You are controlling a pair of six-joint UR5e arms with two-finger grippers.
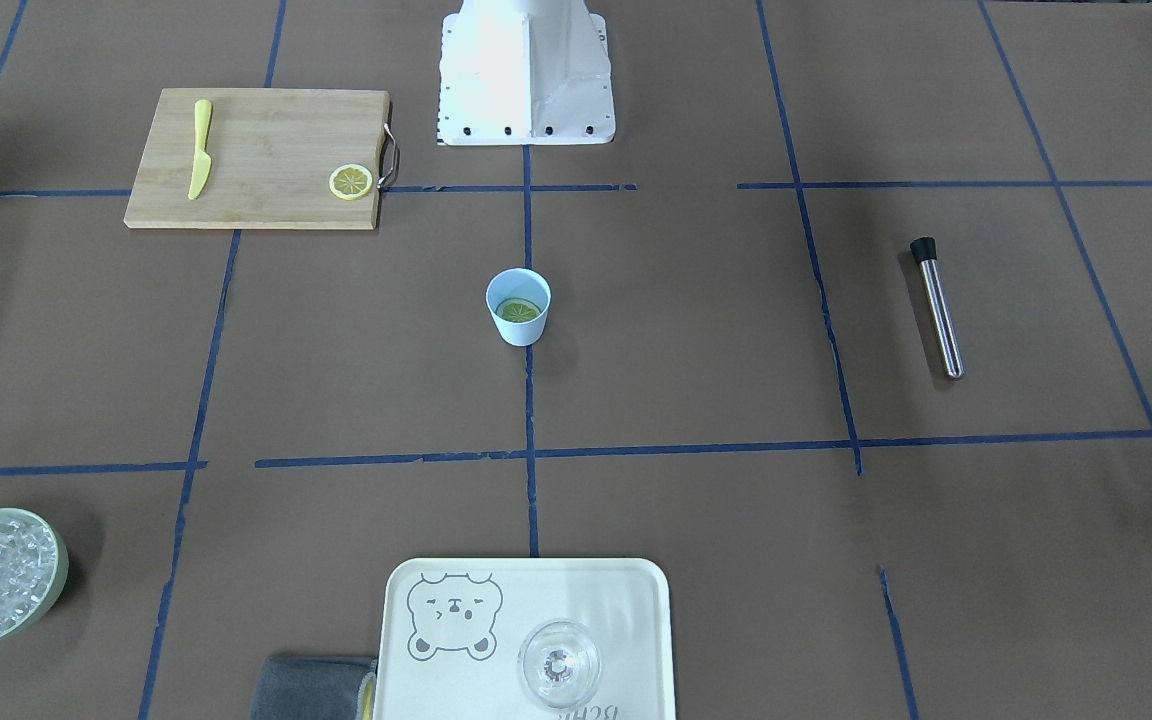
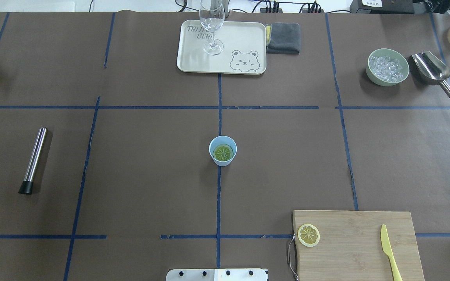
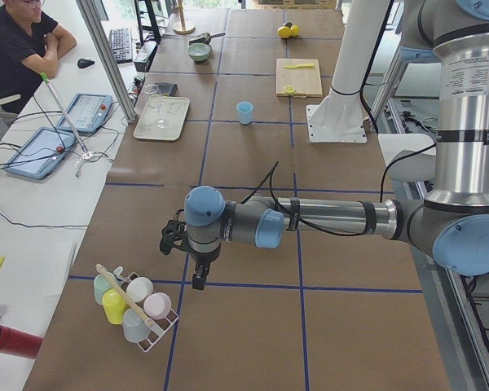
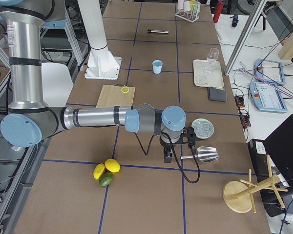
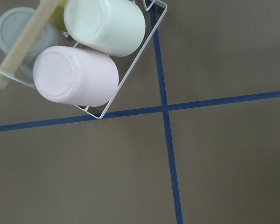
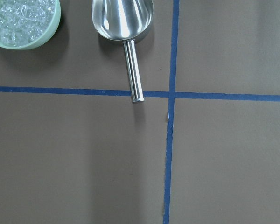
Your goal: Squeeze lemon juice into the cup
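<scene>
Brown table (image 2: 150,156) — lemon (image 2: 223,152) inside upright cup (image 2: 222,162), ice (image 2: 387,68) filling bowl (image 2: 374,79); left hand (image 3: 168,239), right hand (image 4: 166,147) — both open, empty.

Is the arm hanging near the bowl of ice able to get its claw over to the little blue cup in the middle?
Probably yes. The right claw hangs by the ice bowl, well away from the cup, but nothing stands close around the cup to block it.

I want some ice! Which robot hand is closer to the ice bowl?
Right. The right hand hangs just beside the ice bowl, near the scoop. The left hand is far off at the other end, by the cup rack.
</scene>
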